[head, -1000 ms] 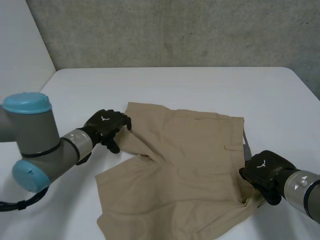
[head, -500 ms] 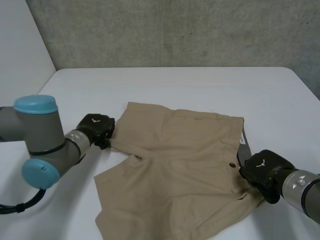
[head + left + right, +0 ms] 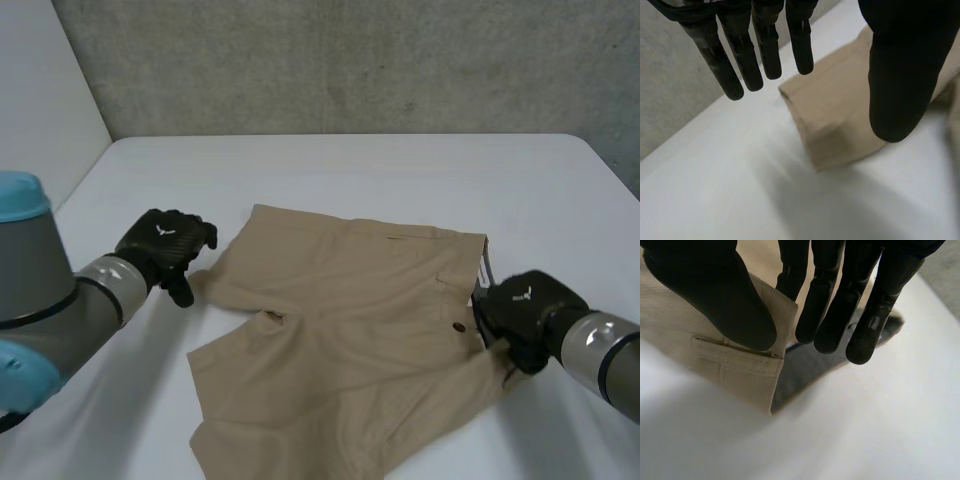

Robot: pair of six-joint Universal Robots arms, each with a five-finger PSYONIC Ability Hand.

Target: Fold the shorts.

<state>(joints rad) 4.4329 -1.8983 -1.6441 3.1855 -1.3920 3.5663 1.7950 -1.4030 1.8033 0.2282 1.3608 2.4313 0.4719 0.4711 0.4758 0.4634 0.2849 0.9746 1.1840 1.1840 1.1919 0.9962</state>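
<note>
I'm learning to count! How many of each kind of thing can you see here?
Shorts: 1
Robot hands: 2, the left hand and the right hand
Table: 1
Total: 4

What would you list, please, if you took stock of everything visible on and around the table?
shorts: one, tan, spread out mid-table, waistband toward the right hand.
button: one, dark, on the shorts near the waistband.
table: one, white, under everything.
wall: one, grey concrete, behind the table.
panel: one, white, by the table's far left corner.
left arm: one, grey with a light-blue cap, near left.
right arm: one, grey, near right.
left hand: one, black, fingers straight, beside a leg hem.
right hand: one, black, pinching the waistband.
</note>
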